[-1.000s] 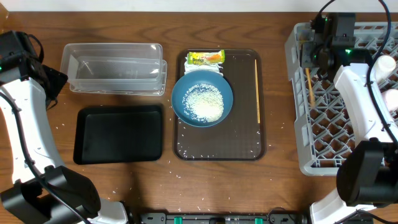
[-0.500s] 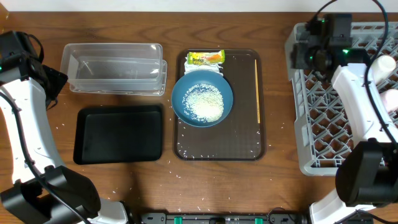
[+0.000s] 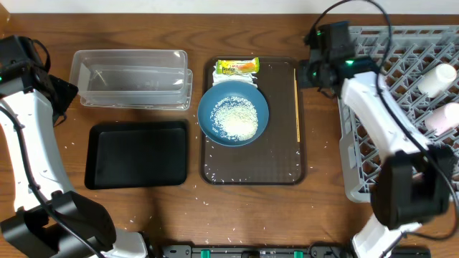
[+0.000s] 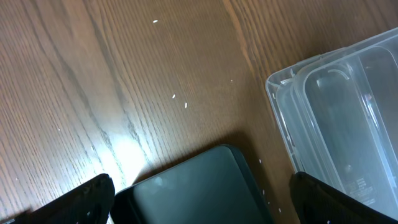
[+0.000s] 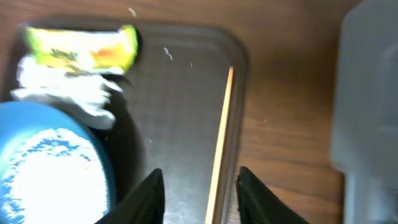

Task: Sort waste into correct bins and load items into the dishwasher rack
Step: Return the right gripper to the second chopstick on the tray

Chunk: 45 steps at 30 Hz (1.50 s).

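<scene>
Over the right edge of the brown tray (image 3: 280,154), the right gripper (image 5: 200,198) is positioned with its fingers partly parted on either side of a chopstick (image 5: 219,149). The chopstick is not touched and nothing is gripped. It is laid flat along the tray's right side. Beside it, toward the tray's middle, a blue bowl (image 3: 204,115) is set, with rice (image 3: 235,118) heaped inside. A yellow-green wrapper (image 3: 237,67) and a crumpled napkin (image 5: 65,93) are seen at the tray's far end, just behind the bowl. At the far left of the table, the left gripper (image 4: 202,202) is held with fingers spread wide and empty above a corner of the black tray (image 3: 136,154), near the clear tub (image 3: 133,75). Loose grains (image 4: 186,104) are scattered on the wood. A pink cup (image 3: 441,118) is lodged in the grey rack (image 3: 353,175).
</scene>
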{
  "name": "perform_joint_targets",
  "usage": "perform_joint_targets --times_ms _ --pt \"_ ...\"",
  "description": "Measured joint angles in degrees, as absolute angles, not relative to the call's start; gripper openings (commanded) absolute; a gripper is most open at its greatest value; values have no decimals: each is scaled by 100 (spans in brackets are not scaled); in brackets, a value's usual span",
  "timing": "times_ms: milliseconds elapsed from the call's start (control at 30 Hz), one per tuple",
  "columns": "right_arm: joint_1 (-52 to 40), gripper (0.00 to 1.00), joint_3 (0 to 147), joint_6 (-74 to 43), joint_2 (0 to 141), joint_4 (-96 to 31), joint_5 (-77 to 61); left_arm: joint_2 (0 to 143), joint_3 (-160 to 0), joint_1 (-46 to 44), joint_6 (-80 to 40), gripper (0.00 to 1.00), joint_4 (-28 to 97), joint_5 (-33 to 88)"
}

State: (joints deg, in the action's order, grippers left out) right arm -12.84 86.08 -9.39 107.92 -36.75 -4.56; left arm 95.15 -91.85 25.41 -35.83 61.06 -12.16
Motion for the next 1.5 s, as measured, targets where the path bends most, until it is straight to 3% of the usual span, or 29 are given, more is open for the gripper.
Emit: perform_joint_targets --times_ms 67,300,400,600,1033,1500 --pt "-1354 24 8604 -1109 11074 -3658 -414 9515 -9185 2541 -3581 93 6106 -1216" --pt "-1533 30 8543 -1562 11819 -3597 -340 9515 -9185 2541 -3581 93 6106 -1219" --pt "-1533 39 8534 -1734 11872 -3599 -220 9515 -9185 2541 -3583 93 6106 -1216" --pt "-1533 44 8534 -1887 11872 -3566 49 9515 -9185 2541 -3581 93 6106 -1216" --pt "-1538 32 8534 -1931 11878 -3522 215 9515 -9185 2541 -3583 93 6106 -1216" --pt "-1791 34 8534 -1931 12206 -3441 314 9515 -9185 2541 -3581 93 6106 -1216"
